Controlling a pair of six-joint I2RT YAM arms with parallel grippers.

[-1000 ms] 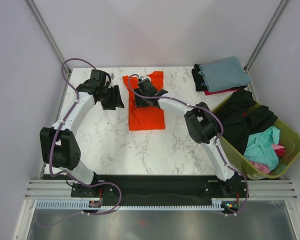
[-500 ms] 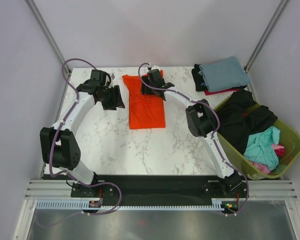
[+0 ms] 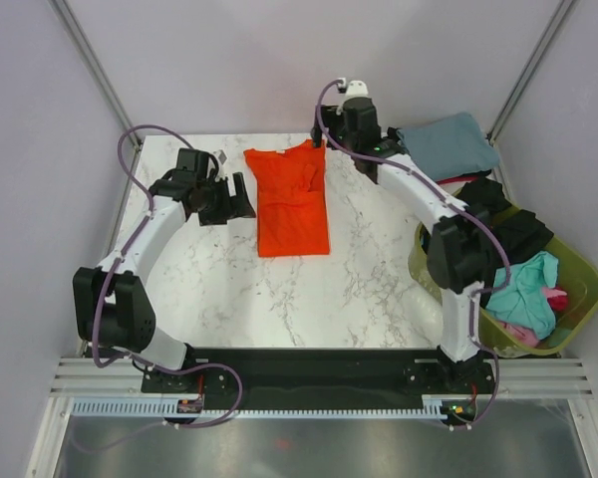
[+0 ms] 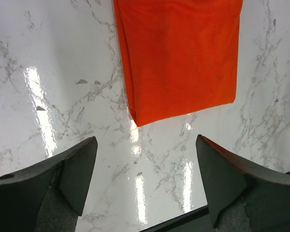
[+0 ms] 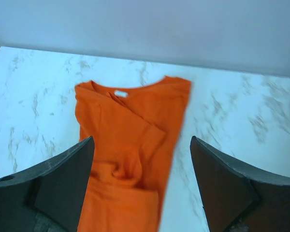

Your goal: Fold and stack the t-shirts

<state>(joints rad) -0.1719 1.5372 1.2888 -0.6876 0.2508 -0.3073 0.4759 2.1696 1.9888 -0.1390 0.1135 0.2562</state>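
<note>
Top external view: the bright orange cloth t-shirt is laid flat at the far middle of the white marbled surface, collar toward the far wall. Its sides are turned in so that a long narrow strip is formed. By judgement the lengthwise fold is done and the cross fold is not yet made. The left gripper is held well above the table, just beside the strip's left edge. The right gripper is raised beyond its far right corner, and both are apart from the cloth. A stack of folded shirts, grey-blue on top, is set at the far right corner. The olive-green plastic basket, holding unfolded black, teal and pink garments, stands at the right edge, well apart. Nothing is seen between either gripper and the t-shirt. Left wrist view: the fingers are spread wide with nothing between them, and one end of the strip is seen ahead. Right wrist view, blurred: the fingers are likewise spread and empty. A puckered bunch in mid-cloth is noted, likely to need smoothing before folding.
</note>
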